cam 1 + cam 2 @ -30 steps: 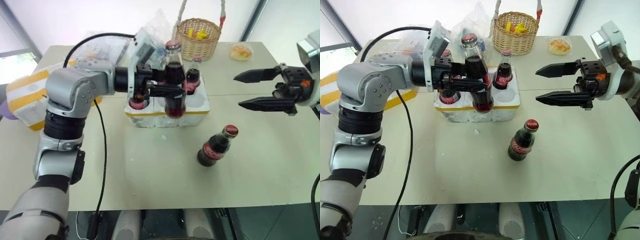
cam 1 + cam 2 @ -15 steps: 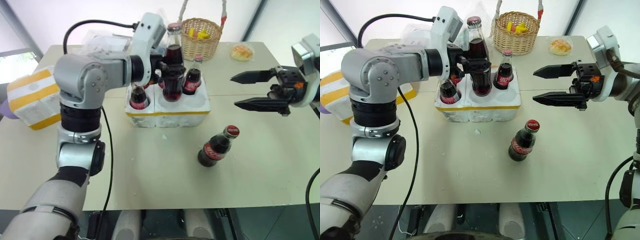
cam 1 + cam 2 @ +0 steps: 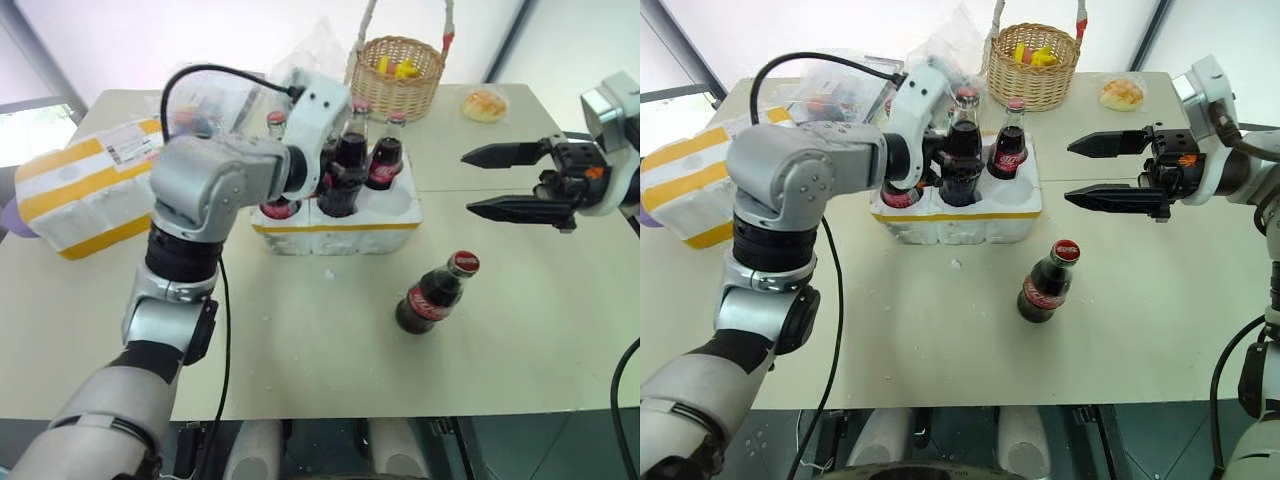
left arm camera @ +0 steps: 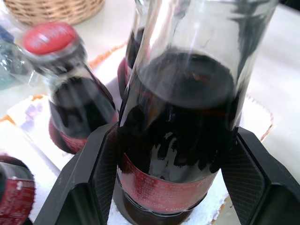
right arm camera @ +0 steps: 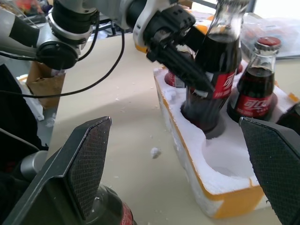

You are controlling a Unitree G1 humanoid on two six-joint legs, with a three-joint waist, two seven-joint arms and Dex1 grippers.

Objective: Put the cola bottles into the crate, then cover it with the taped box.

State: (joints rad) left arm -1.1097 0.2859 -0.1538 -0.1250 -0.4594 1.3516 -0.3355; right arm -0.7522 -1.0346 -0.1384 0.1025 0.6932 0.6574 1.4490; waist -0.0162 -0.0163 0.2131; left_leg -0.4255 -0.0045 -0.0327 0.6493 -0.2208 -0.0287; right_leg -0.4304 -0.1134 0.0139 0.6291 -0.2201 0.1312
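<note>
The left gripper (image 3: 952, 172) pinches a cola bottle (image 3: 962, 150) between its two black fingers (image 4: 89, 173), with the bottle standing upright and its base down in a front well of the crate (image 3: 980, 215). The crate sits at upper centre of the right eye view, on the table (image 3: 940, 330). More bottles stand in its wells: one just right of the held one (image 3: 1008, 140), and one at the front left (image 3: 898, 192) partly hidden by the arm. The well at the crate's front right is open.

A loose bottle (image 3: 1045, 282) stands on the table below and right of the crate, well apart from it.

The right gripper (image 3: 1108, 172) hangs at the right of the frame with its fingers spread wide, holding nothing.

The taped box (image 3: 685, 185) lies at the left edge. A wicker basket (image 3: 1032, 65) stands behind the crate at top centre, and a bun (image 3: 1120, 93) to its right.
</note>
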